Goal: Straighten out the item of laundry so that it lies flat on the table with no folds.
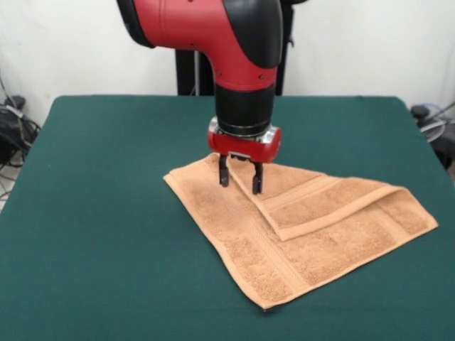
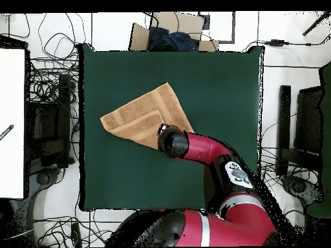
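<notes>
Unfolding step: we judge the gripper [image 1: 240,177] is set to catch the folded-over flap of the towel [image 1: 298,241] and draw it open.
Claw: its two fingers stand spread apart, tips at or just above the cloth near the flap's corner, pinching nothing that we can see.
Towel: it lies near the middle of the table [image 1: 106,213], one corner doubled back over the rest, so a triangle sits on top.
Doing it well: we would pinch only the upper layer at its edge, lift little, and pull away from the crease so the lower layer stays put.
Surface: dark green felt, likely to grip terry.
Room: cables [image 2: 48,97] and a cardboard box [image 2: 171,32] lie on the floor beyond the table's edges.
</notes>
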Controlling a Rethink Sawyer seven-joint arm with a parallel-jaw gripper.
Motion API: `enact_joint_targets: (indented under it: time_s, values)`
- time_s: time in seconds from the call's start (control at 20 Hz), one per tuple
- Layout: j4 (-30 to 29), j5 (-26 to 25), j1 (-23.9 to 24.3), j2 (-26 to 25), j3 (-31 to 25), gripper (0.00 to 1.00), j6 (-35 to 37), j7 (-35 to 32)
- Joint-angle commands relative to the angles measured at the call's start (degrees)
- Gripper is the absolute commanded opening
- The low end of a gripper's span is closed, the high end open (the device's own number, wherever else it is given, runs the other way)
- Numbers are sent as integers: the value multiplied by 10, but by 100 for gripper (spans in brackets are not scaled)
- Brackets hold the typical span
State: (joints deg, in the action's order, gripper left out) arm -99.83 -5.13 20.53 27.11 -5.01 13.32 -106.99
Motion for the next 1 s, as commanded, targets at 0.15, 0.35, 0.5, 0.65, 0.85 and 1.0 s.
enact_joint_targets:
  time_s: [0.15, 0.35, 0.5, 0.65, 0.85, 1.0]
  values:
    - [0, -9, -32, 19, -32, 100, 28, -43]
    - [2, -7, -36, 18, -30, 100, 26, -46]
    - [9, -7, -35, 10, -31, 100, 23, -43]
    - [23, -11, -29, -13, -35, 100, 17, -35]
    - [41, -16, -18, -46, -44, 100, 5, -25]
    - [41, -16, -18, -49, -42, 100, -1, -29]
